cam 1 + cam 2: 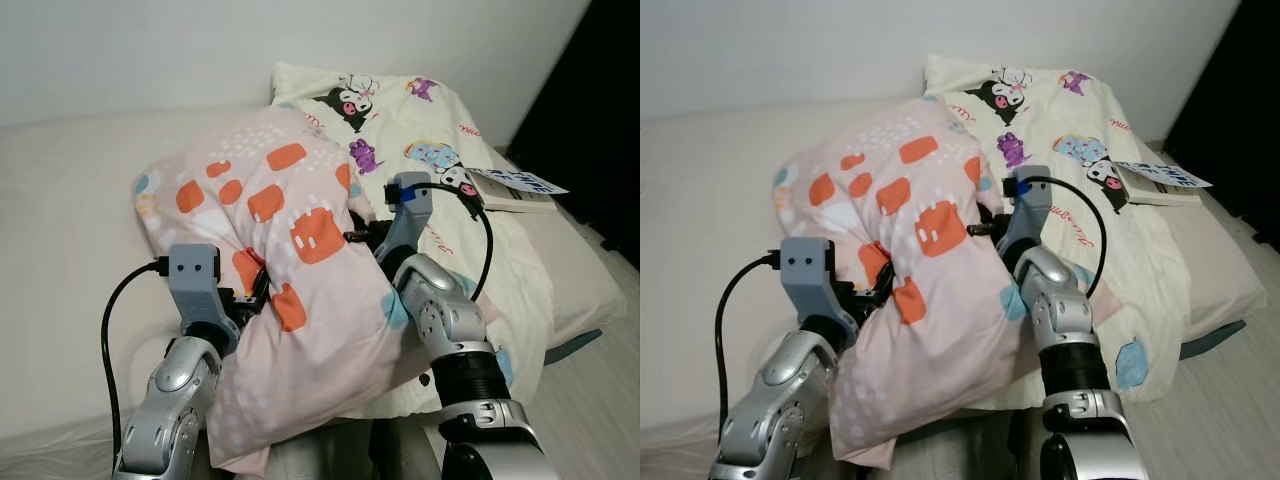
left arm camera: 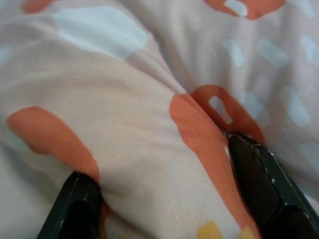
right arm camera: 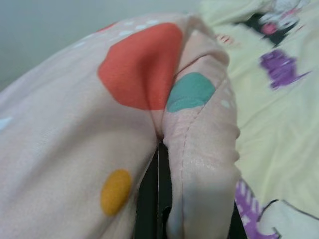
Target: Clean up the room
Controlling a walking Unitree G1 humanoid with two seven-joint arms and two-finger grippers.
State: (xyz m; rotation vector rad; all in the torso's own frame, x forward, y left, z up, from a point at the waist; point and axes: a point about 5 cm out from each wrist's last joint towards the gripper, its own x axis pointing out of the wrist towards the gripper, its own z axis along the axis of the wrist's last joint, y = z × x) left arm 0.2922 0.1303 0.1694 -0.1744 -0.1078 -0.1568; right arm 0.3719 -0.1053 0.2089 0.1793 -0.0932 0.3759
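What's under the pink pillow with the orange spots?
The pink pillow, gripped by the left gripper and right gripper, lies partly over the cartoon blanket on the bed. Whatever else is beneath it is covered.

Both arms are up on the pink pillow [image 1: 290, 290]: left end effector [image 1: 255, 290] pressed into its near left side, right end effector [image 1: 360, 237] buried at its right edge. Behind it lies a cartoon-print blanket [image 1: 420, 130] on the bed [image 1: 60, 250], book [image 1: 515, 190] alongside.
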